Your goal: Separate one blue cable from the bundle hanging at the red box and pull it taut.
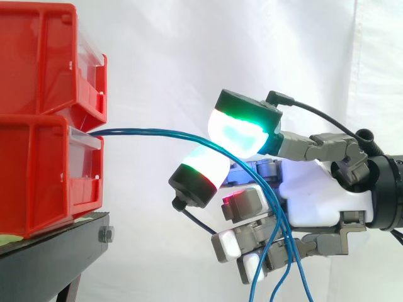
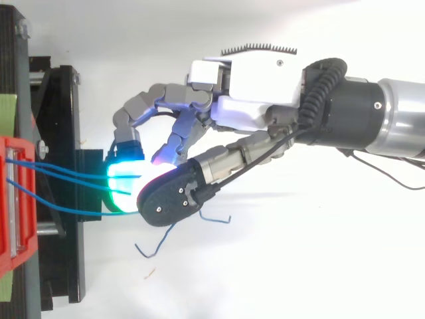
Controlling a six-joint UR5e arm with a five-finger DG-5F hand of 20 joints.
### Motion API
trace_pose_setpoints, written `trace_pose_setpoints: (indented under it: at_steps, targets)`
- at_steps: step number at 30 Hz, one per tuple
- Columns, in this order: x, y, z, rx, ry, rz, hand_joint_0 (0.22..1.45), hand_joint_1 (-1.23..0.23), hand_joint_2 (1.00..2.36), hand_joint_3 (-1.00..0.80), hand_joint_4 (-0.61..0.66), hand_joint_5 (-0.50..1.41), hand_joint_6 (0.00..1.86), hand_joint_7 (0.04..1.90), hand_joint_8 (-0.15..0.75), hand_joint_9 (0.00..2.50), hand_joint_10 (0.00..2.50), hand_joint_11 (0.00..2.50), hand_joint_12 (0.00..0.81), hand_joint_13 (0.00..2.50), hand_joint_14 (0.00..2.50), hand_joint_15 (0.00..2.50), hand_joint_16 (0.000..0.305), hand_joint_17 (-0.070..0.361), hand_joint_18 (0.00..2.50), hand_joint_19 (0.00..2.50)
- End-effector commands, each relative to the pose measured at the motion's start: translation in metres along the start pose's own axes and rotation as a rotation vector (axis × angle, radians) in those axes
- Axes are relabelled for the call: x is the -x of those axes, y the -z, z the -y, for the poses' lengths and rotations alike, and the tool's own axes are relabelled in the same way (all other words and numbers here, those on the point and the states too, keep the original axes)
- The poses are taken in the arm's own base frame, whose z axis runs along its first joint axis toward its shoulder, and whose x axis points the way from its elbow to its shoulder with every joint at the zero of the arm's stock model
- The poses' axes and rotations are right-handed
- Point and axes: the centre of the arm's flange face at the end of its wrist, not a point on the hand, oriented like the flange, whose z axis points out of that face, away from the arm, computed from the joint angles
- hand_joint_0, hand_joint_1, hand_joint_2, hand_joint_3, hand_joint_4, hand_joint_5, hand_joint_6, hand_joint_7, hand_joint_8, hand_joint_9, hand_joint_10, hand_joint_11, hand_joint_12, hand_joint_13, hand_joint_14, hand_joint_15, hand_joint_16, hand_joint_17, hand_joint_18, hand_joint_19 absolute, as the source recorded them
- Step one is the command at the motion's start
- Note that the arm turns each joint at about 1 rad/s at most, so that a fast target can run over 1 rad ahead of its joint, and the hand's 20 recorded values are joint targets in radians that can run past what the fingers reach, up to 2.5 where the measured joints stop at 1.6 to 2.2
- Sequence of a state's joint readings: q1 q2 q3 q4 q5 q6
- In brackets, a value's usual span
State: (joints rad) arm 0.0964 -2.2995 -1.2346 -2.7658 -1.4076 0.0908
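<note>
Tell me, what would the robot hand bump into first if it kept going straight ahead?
Probably the front of the lower red plastic bin, where the thin blue cables come out. The hand points there, though depth is uncertain.

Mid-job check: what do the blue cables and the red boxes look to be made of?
Blue cables: likely thin wire in a smooth, glossy plastic sheath; they sag in soft curves and show highlights. Red boxes: rigid moulded plastic, slightly glossy, judging by ribbed walls and sheen; their front lips look like clear plastic.
</note>
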Motion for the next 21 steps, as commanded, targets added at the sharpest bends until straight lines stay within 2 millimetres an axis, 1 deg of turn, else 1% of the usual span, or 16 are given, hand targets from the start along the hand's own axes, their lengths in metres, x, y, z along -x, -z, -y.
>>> trace_pose_setpoints:
  at_steps: [1,5,7,8,11,17,21]
  targets:
    - [-0.0014,-0.0003,-0.0005,0.001,0.000,-0.001,0.61,-0.81,1.01,-0.21,0.04,-0.16,0.87,1.06,0.317,1.07,0.02,1.02,0.395,0.90,0.02,0.63,0.052,0.116,0.90,0.59]
    - [-0.0012,0.0000,0.0002,0.000,-0.001,-0.001,0.63,-0.85,1.01,-0.25,0.01,-0.18,0.88,1.09,0.296,1.04,0.02,1.05,0.375,0.87,0.02,0.63,0.047,0.106,0.86,0.60]
    - [-0.0025,0.0000,0.0003,-0.001,-0.001,-0.004,0.67,-0.88,1.01,-0.27,-0.02,-0.18,0.88,1.14,0.287,1.01,0.02,1.05,0.365,0.86,0.02,0.63,0.045,0.102,0.84,0.59]
    - [-0.0014,0.0000,0.0002,0.000,0.000,-0.002,0.68,-0.89,1.01,-0.27,-0.04,-0.19,0.89,1.12,0.283,1.00,0.02,1.05,0.364,0.85,0.02,0.63,0.046,0.103,0.84,0.58]
    - [-0.0024,-0.0002,0.0002,0.001,0.008,-0.002,0.72,-0.92,1.01,-0.31,-0.02,-0.20,0.90,1.12,0.280,0.99,0.02,1.05,0.366,0.85,0.02,0.62,0.046,0.103,0.84,0.56]
    - [-0.0014,-0.0001,0.0001,0.001,0.031,-0.002,0.80,-0.93,1.00,-0.46,-0.02,-0.20,0.91,1.08,0.282,0.99,0.02,1.06,0.363,0.84,0.02,0.60,0.045,0.102,0.83,0.54]
    - [0.0006,0.0003,-0.0022,0.003,0.037,-0.001,0.81,-0.93,1.00,-0.50,-0.01,-0.20,0.91,1.05,0.277,0.98,0.02,1.05,0.361,0.83,0.02,0.59,0.046,0.103,0.82,0.53]
